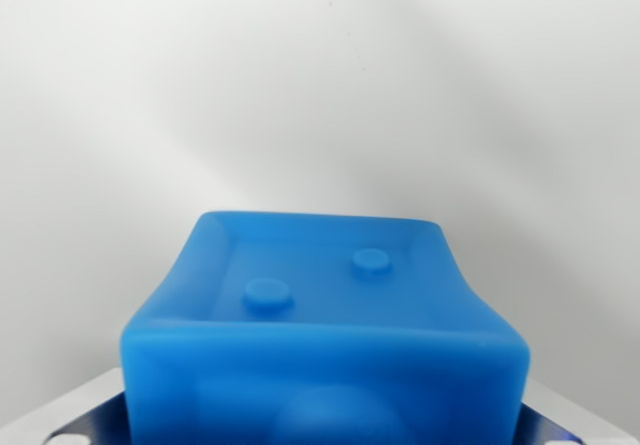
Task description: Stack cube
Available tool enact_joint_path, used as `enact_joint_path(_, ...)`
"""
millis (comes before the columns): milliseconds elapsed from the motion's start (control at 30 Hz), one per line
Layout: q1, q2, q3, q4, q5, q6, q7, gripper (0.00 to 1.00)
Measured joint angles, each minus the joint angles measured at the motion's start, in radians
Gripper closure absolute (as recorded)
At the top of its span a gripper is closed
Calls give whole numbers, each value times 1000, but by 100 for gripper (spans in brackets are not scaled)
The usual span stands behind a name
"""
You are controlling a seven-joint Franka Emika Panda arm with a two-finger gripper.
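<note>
A blue cube [325, 335] fills the lower middle of the wrist view, very close to the camera. The face turned toward me is recessed, with a raised rim and two round studs. Grey metal fingers [85, 420] show at the bottom left and bottom right corners, pressed against the cube's two sides. My gripper [320, 433] is shut on the cube, whose sides bow inward slightly. No second cube is in view.
A plain white surface [320, 85] with soft grey shadows lies behind the cube. The cube hides whatever lies directly beneath it.
</note>
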Motion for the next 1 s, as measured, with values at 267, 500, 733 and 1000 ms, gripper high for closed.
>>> enact_joint_path(267,0,0,0,0,0,0,0,100)
enact_joint_path(500,0,-1,0,0,0,-2,0,100)
enact_joint_path(733,1,-18,-1,-4,0,-11,0,100)
enact_joint_path(1000,6,-53,-6,-14,0,-36,1,100)
